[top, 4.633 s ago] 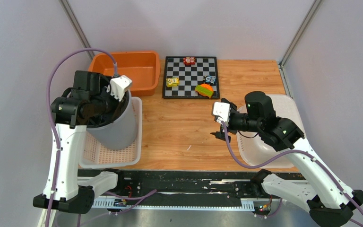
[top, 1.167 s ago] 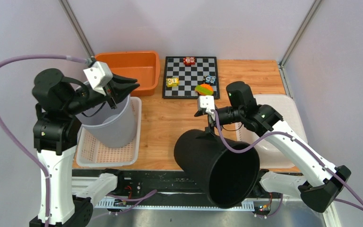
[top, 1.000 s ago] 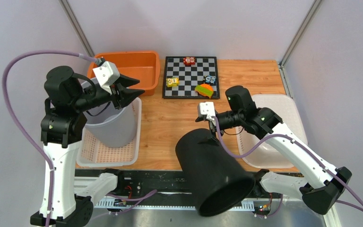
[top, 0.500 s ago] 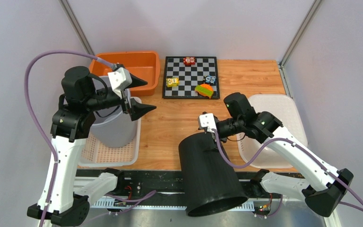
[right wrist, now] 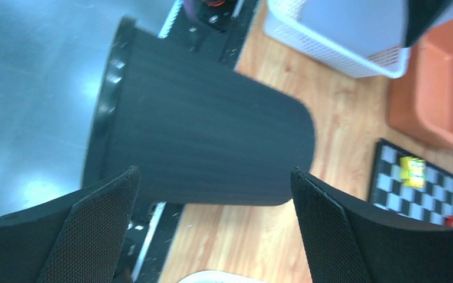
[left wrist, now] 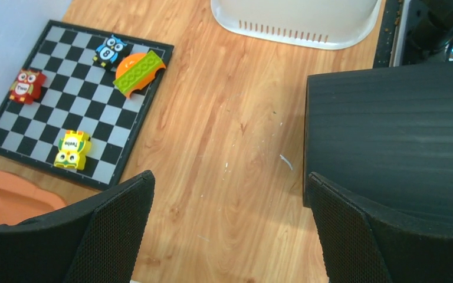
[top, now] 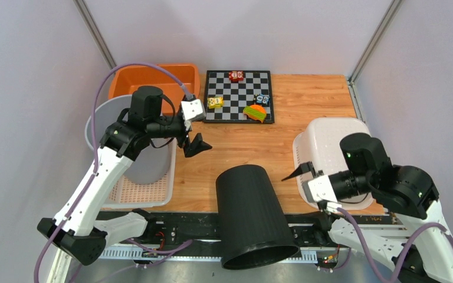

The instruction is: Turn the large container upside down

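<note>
From above, you had the black bin (top: 252,215) at 6 o'clock on the counter (top: 307,100), base up and rim past the near edge. The left end effector (top: 196,140) and right end effector (top: 307,186) both gaped wide, holding nothing, so nothing steadied it. On the left wrist, the chessboard (left wrist: 74,100) lay well apart at 10 o'clock. On the right wrist, the bin was blurred, with the white basket (right wrist: 330,50) at 1 o'clock.

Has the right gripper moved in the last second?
Yes. The right gripper has pulled back to the right, off the black bin, toward the white tub and away from the chessboard.
</note>
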### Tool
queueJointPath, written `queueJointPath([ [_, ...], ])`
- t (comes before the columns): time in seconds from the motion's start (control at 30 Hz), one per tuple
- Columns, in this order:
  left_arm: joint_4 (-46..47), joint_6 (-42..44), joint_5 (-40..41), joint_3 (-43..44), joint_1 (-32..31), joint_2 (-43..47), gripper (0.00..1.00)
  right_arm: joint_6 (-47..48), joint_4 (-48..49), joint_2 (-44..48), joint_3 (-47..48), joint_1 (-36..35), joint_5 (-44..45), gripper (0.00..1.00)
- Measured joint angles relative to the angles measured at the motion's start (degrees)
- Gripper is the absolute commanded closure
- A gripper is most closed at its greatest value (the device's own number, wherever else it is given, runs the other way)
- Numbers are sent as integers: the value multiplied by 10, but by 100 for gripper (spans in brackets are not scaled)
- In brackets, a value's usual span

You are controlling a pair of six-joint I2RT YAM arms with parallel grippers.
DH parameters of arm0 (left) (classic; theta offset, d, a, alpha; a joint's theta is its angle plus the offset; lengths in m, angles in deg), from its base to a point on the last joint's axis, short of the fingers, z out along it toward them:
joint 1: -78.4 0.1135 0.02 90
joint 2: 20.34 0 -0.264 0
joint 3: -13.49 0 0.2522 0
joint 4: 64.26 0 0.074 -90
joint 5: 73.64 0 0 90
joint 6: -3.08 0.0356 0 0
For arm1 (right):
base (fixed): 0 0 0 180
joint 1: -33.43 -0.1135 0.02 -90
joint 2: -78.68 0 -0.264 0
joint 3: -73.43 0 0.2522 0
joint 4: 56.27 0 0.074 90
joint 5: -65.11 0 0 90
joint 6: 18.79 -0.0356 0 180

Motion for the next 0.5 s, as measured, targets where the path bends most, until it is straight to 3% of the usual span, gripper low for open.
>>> queueJointPath([
  [0.23, -1, 6, 21, -1, -3, -51, 0, 13, -44, 34, -114, -6, -20, 0],
  [0.5, -38, 38, 36, 0, -20, -131, 0, -94, 47, 52, -202, -91, -30, 0],
])
